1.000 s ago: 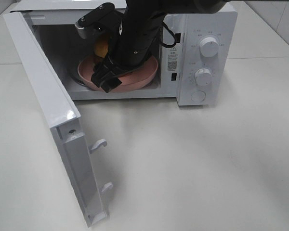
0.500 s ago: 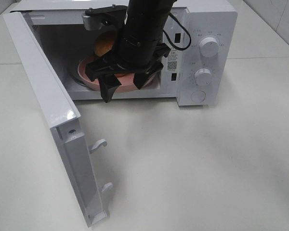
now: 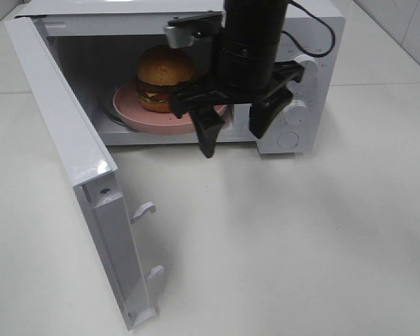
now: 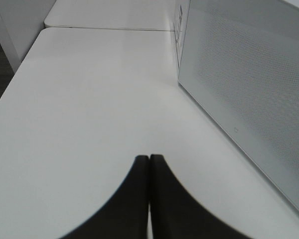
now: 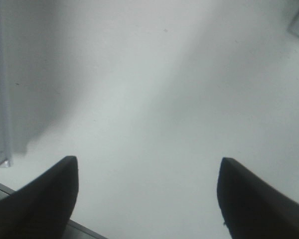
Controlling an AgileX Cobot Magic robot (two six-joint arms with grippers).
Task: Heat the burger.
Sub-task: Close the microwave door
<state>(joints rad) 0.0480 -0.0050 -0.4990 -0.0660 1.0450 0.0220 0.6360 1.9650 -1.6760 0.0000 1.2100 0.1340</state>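
Burger (image 3: 165, 75) inside microwave (image 3: 329, 42) — door (image 3: 63, 140) open

My right arm (image 3: 248, 42) hangs in front of the microwave (image 3: 322, 91), just outside its open front, with the wrist pointing steeply down. The right gripper (image 3: 232, 140) has both black fingers (image 3: 207, 136) spread wide, nothing between them. My left gripper (image 4: 149, 162), near the microwave, has its fingers pressed flat together, gripping nothing.
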